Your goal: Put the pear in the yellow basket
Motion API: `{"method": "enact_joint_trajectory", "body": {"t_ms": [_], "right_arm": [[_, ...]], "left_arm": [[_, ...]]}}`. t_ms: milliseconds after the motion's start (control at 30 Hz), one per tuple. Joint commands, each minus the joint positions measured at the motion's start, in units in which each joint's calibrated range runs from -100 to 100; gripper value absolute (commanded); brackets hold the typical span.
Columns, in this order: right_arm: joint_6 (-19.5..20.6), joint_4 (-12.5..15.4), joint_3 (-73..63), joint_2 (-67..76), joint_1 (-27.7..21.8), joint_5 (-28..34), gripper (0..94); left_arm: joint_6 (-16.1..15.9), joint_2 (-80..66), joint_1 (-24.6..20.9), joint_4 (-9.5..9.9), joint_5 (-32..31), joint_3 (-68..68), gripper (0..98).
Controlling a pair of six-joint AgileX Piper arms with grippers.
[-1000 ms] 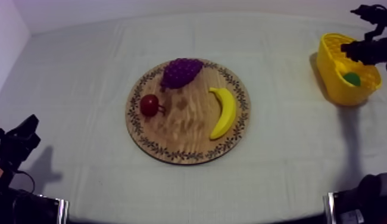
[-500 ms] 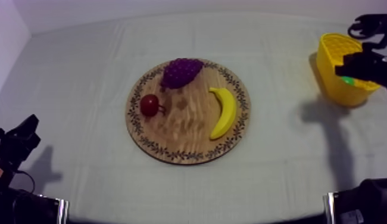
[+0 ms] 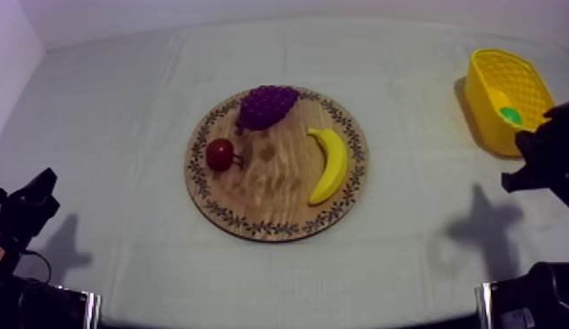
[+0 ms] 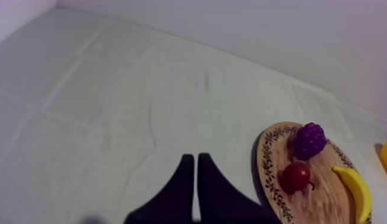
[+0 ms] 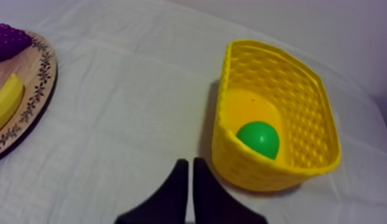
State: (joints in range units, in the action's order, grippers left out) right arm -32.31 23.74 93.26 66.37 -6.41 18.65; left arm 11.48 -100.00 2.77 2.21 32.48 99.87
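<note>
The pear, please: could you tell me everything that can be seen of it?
The pear is plain green, smooth and looks like plastic; just its rounded upper part shows. It lies inside the yellow basket, down at the bottom against one wall. Only the basket touches it.

Counter [image 3: 122,131] is covered w/ matt grey-white cloth [image 4: 112,89], creased along folds. Board [image 3: 270,188] is made of wood, grain visible, slight sheen, rim pattern darker. Basket [image 5: 279,77] is moulded in yellow plastic w/ woven-look texture. Pear [image 5: 259,139] is finished smooth, green. Banana [image 3: 330,164] smooth; grapes [image 3: 266,106] bumpy; small red fruit [image 4: 296,177] glossy. Left claw [image 4: 195,158] & right claw [image 5: 189,162]: matt black.
</note>
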Motion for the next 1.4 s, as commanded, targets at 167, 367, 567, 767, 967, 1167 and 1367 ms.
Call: {"method": "enact_joint_trajectory", "body": {"t_ms": [167,367,567,767,967,1167,1367], "right_arm": [[14.7,-12.43,2.03,18.47,1.7,13.65,0.2],[22.69,-18.87,4.45,23.95,2.81,19.08,0.2],[26.24,-21.82,5.22,28.25,3.91,22.21,0.2],[26.61,-22.4,5.84,29.18,3.79,21.76,5.5],[27.09,-22.48,6.33,29.29,3.61,20.35,1.9],[22.81,-22.49,6.4,29.3,3.58,20.16,0.6],[20.39,-22.49,6.4,29.3,3.58,20.14,0.4]], "left_arm": [[0.02,0.0,0.01,0.02,0.01,0.02,0.1],[-0.01,0.0,0.01,0.02,0.01,0.02,0.1],[0.0,0.0,0.01,0.02,0.01,0.02,0.1],[0.01,0.0,0.01,0.02,0.01,0.02,0.1],[0.02,0.0,0.01,0.02,0.01,0.02,0.1],[0.01,0.0,0.01,0.02,0.01,0.02,0.1],[0.0,0.0,0.01,0.02,0.01,0.02,0.1]]}}
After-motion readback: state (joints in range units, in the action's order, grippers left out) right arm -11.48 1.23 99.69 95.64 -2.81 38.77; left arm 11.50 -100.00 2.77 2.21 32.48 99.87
